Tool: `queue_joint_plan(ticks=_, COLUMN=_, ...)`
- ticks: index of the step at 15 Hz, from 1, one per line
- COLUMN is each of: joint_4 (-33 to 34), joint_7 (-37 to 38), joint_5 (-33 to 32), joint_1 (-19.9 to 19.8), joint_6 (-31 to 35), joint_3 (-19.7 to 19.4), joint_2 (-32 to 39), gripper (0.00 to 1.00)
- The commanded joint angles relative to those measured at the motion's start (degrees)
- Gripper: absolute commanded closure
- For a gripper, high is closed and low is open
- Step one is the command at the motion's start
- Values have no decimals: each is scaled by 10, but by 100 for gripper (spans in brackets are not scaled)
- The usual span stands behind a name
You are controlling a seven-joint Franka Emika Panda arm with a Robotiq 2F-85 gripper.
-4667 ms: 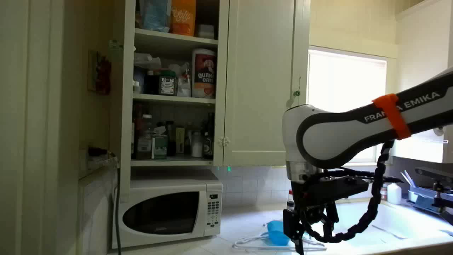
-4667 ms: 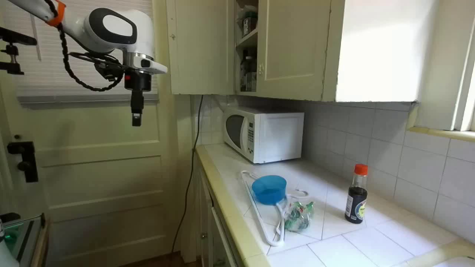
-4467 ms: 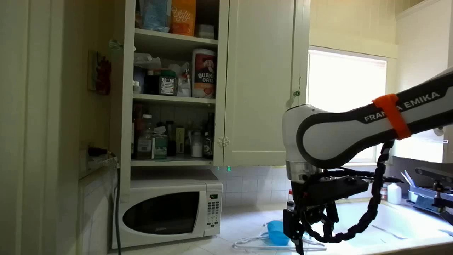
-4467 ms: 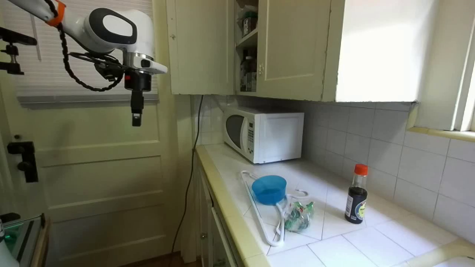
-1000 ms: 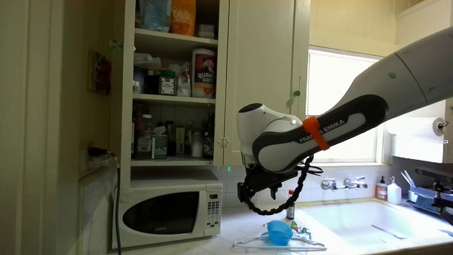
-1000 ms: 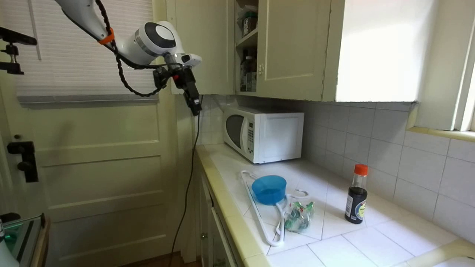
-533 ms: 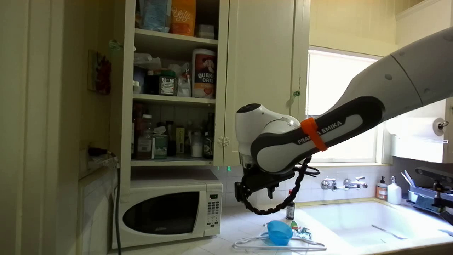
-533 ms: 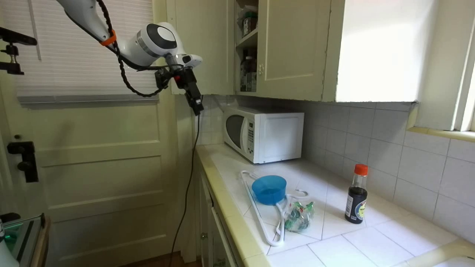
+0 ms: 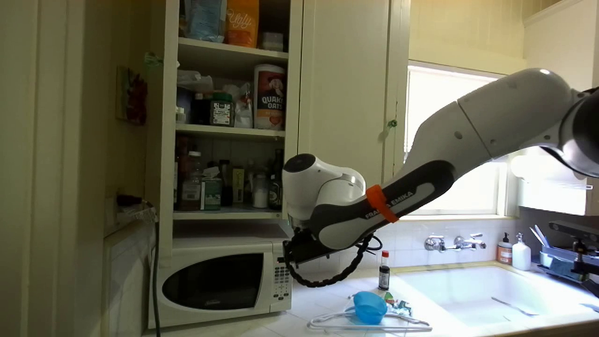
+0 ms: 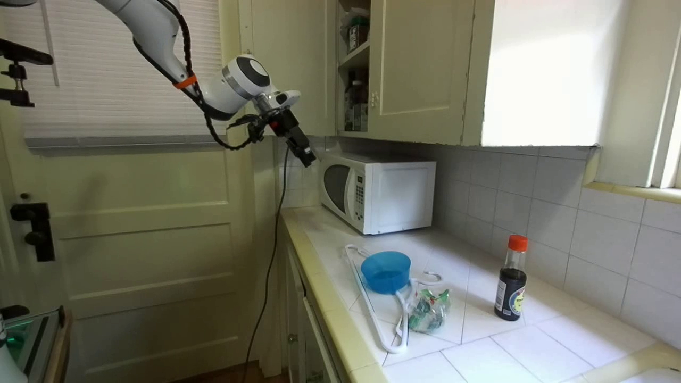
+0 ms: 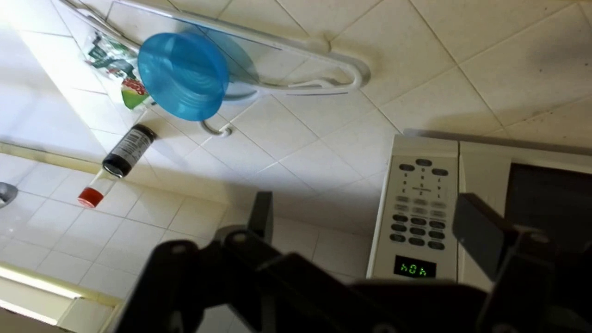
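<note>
My gripper [image 11: 367,213] stands open in the wrist view, its grey finger pads [image 11: 481,233] wide apart with nothing held between them. Behind that gap shows the control panel [image 11: 418,189] of the white microwave [image 10: 401,197], its green display lit. In an exterior view the gripper [image 10: 308,158] tilts down toward the microwave's front, apart from the counter; whether it touches the microwave I cannot tell. My arm hides the fingers in an exterior view. A translucent blue bowl [image 10: 385,272] sits on a white hanger [image 10: 367,314], beside a crumpled clear bag [image 10: 429,314] with green print.
A red-capped dark sauce bottle [image 10: 512,292] stands upright near the tiled wall. Above the microwave [image 9: 210,281], an uncovered cupboard [image 9: 229,133] holds jars, bottles and an oats canister [image 9: 270,96]. A white sink [image 9: 472,290] lies beyond. A black cord [image 10: 271,255] hangs by the counter edge.
From pointing straight down, my gripper has tilted and moved toward the microwave. Over the last half second the arm reached further. The bowl, hanger, bag and bottle stay put.
</note>
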Motion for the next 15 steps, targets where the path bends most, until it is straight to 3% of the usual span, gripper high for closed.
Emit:
queue_joint_plan(ticks=1, joint_4=111, joint_7=-4, joint_5=-42, joint_1=43, joint_6=-12, joint_3=-31, joint_2=99, gripper=0)
queue_joint_plan(ticks=6, joint_4=251, joint_7=-45, joint_5=-29, joint_1=95, joint_6=-57, joint_3=-61, joint_2=214, gripper=0)
queue_joint_plan(ticks=7, joint_4=263, joint_7=-70, joint_5=-18, joint_1=98, joint_6=-59, joint_3=-62, joint_2=223, gripper=0)
queue_joint_plan(ticks=8, joint_4=208, joint_7=-41, joint_5=-23, joint_1=96, joint_6=-28, joint_3=-70, joint_2=183, gripper=0)
queue_joint_plan(ticks=12, joint_4=249, joint_7=-59, joint_5=-21, joint_1=108, joint_6=-39, joint_3=-76, joint_2=217, gripper=0)
queue_joint_plan(ticks=15, joint_4=287, joint_7=0, joint_5=-47, joint_1=126, joint_6=-27, joint_3=-101, joint_2=254, gripper=0)
